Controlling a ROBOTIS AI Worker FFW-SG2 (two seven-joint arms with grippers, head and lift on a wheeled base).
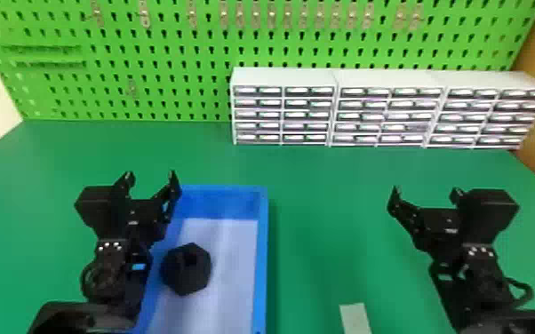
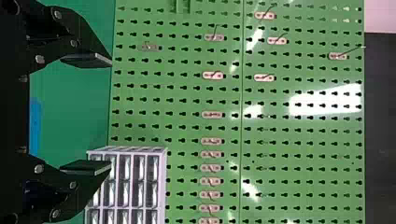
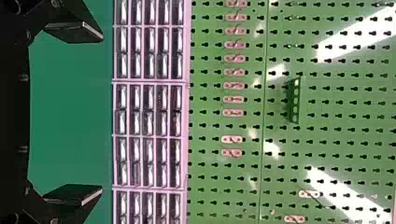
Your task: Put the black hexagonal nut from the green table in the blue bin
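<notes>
Nut [image 1: 185, 276] sits in bin [image 1: 261, 266]; left gripper [image 1: 151, 174] and right gripper [image 1: 426, 191] gape wide, empty; low leftward swing might jolt bin.

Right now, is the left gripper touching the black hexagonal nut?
Apart. The head view shows it: the nut lies in the blue bin, and part of the bin shows between it and the left gripper, whose fingers are open.

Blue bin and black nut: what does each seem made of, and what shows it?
The blue bin looks like smooth plastic: thin, evenly coloured walls. The black nut looks matt, with no metallic glint, so probably plastic, though possibly coated metal.
</notes>
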